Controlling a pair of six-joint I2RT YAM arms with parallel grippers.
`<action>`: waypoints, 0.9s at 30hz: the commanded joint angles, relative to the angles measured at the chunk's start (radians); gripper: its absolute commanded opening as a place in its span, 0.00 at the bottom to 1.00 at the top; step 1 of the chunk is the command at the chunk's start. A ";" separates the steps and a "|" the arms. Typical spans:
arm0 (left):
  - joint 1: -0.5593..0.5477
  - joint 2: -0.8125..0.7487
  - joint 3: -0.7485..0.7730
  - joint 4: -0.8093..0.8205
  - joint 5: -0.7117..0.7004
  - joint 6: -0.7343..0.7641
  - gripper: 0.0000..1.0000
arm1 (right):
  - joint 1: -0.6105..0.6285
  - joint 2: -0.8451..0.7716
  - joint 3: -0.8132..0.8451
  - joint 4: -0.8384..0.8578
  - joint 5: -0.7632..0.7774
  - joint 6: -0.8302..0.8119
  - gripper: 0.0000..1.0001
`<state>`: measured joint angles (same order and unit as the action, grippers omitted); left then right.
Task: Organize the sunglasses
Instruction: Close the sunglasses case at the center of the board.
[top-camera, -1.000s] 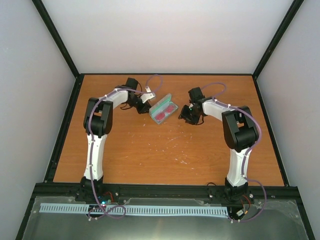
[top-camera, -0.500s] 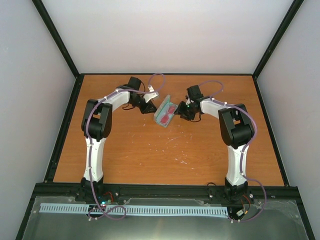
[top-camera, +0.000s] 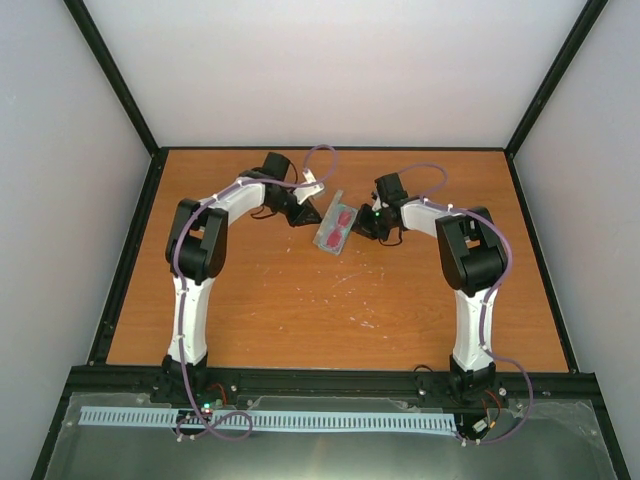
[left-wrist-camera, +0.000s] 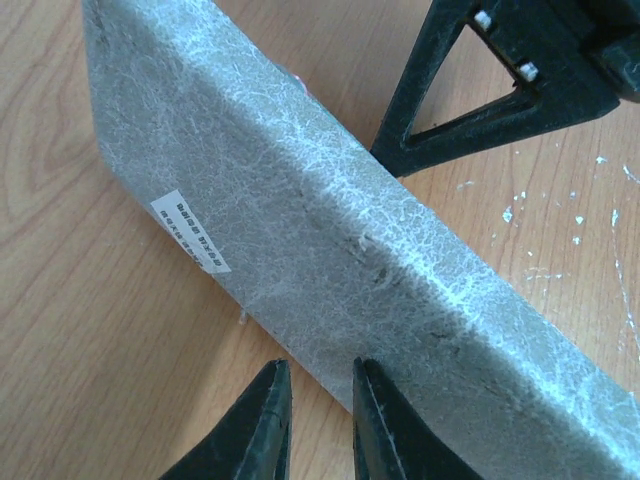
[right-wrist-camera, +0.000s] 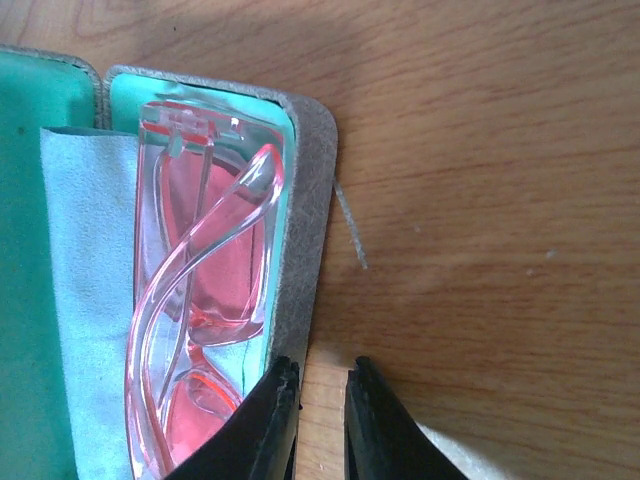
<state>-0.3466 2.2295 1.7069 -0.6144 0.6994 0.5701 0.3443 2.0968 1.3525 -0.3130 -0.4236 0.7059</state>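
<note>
The sunglasses (top-camera: 342, 220), with a pink translucent frame, lie folded inside the grey case (top-camera: 325, 238) at the back middle of the table. In the right wrist view the sunglasses (right-wrist-camera: 215, 250) rest on a light blue cloth (right-wrist-camera: 90, 300) in the teal-lined case (right-wrist-camera: 305, 200). My right gripper (right-wrist-camera: 322, 378) is nearly shut and empty, its left finger against the case's right rim. My left gripper (left-wrist-camera: 315, 375) is nearly shut and empty, its tips at the grey outside of the case lid (left-wrist-camera: 330, 240), which stands tilted up. In the top view the left gripper (top-camera: 305, 214) is left of the case and the right gripper (top-camera: 361, 228) is right of it.
The orange-brown wooden table (top-camera: 330, 300) has white scuff marks near its middle. A black frame rail (top-camera: 330, 150) and white walls close in the back and sides. A finger of the right gripper (left-wrist-camera: 560, 50) shows just beyond the case in the left wrist view.
The case lay open and flat; its lid has swung up so the case looks narrower. Both grippers have moved in against the case, and it has turned slightly.
</note>
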 joint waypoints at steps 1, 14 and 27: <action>-0.035 -0.004 0.053 0.016 0.026 -0.013 0.20 | 0.008 0.068 -0.057 -0.095 0.057 0.009 0.15; -0.057 0.030 0.086 -0.010 0.026 0.008 0.20 | 0.008 0.071 -0.064 -0.076 0.054 0.010 0.14; -0.093 0.060 0.087 -0.016 0.035 0.017 0.20 | 0.009 0.055 -0.092 -0.045 0.051 0.016 0.14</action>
<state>-0.3862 2.2425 1.7603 -0.6296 0.7029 0.5709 0.3420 2.0876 1.3205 -0.2634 -0.4294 0.7200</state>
